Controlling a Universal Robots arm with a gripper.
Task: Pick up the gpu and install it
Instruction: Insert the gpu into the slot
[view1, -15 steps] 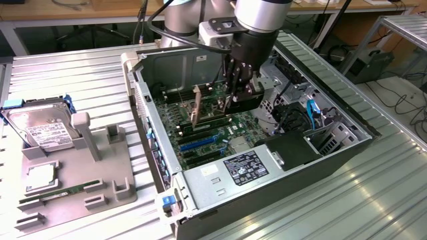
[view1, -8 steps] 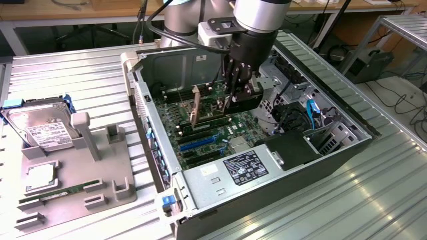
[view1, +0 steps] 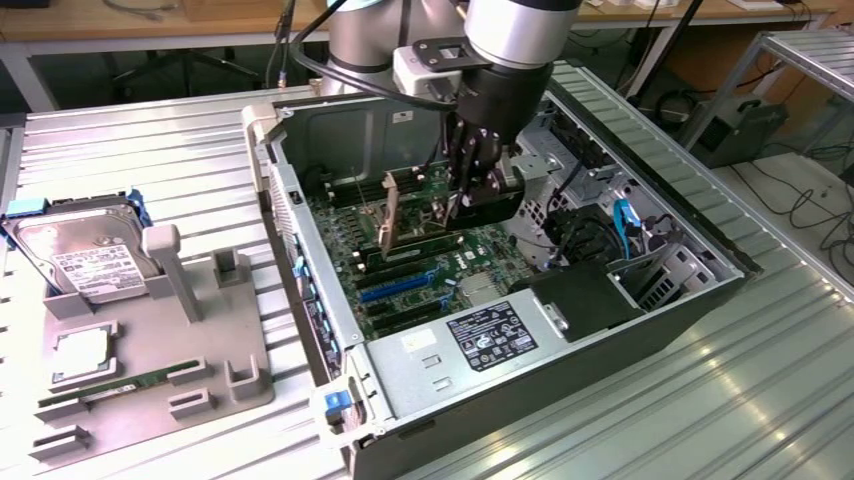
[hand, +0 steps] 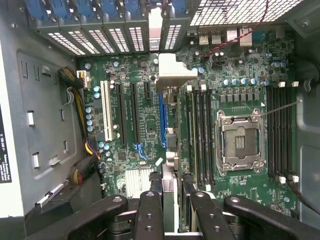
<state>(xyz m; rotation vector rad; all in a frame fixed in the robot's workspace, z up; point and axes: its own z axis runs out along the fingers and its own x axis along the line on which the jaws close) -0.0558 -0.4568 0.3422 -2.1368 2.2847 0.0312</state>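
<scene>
The gripper reaches down into the open computer case at the centre of the exterior frame, its black fingers closed partway on the gpu, which it holds on edge over the motherboard. In the wrist view the card runs edge-on up the middle of the frame, its silver bracket near the slot covers along the upper edge, above the blue expansion slot. Around it room is tight: memory slots and the bare CPU socket to the frame's right, a white slot and bundled cables to the left. At the exterior frame's left, a hard drive stands in a grey tray, well apart from the case.
</scene>
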